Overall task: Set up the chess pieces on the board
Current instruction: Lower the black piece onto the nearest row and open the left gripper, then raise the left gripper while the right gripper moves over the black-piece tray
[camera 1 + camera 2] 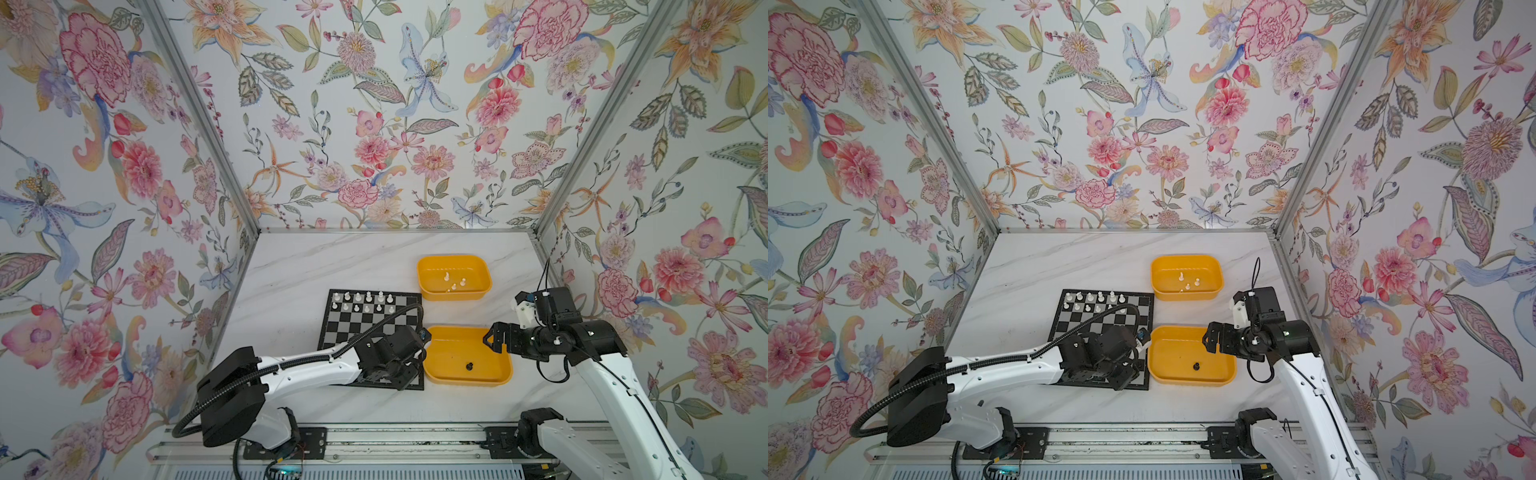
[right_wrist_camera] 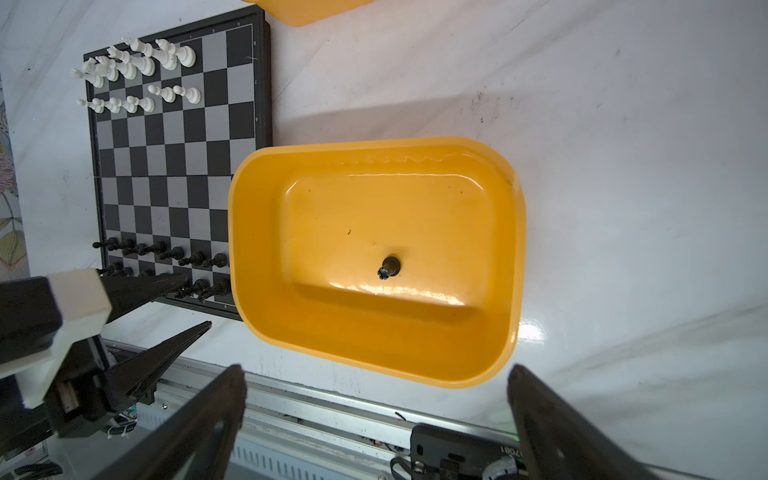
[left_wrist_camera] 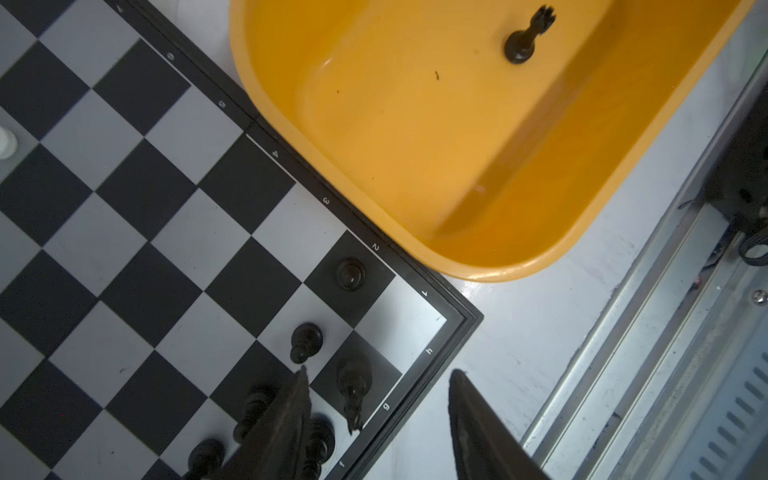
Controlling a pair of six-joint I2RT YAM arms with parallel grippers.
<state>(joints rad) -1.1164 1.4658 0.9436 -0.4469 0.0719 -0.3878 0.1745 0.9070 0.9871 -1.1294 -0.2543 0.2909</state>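
The black pieces point(image 3: 351, 274) stand in the two near rows of the board point(image 1: 361, 328), and the white pieces point(image 1: 358, 296) fill most of the two far rows, each colour on its own side as a starting layout wants. At the white end the squares nearest the tubs are bare. A knight point(image 3: 353, 386) stands upright on the dark square next to the near corner. The corner square itself is empty.

That gap probably belongs to the rook point(image 2: 388, 268), the only black piece off the board. It stands upright in the near tub point(image 1: 465, 380), well clear of the walls, so fingers could come down on either side of it. A few white pieces point(image 1: 446, 276) wait in the far tub point(image 1: 453, 258). Each tub sits just beside the board's edge by its own colour's rows, which keeps every carry short.

The left claw point(image 3: 380, 371) hangs low over that near corner. Its jaws are parted, with the knight between them but nearer one finger point(image 3: 291, 411), and they grip nothing. The knight stands on its own base.

The right claw point(image 2: 374, 368) hovers above the near tub with its jaws spread wide and empty, the rook ahead of them. That looks like readiness for a pick. The bare counter point(image 1: 291, 270) lies around it all.
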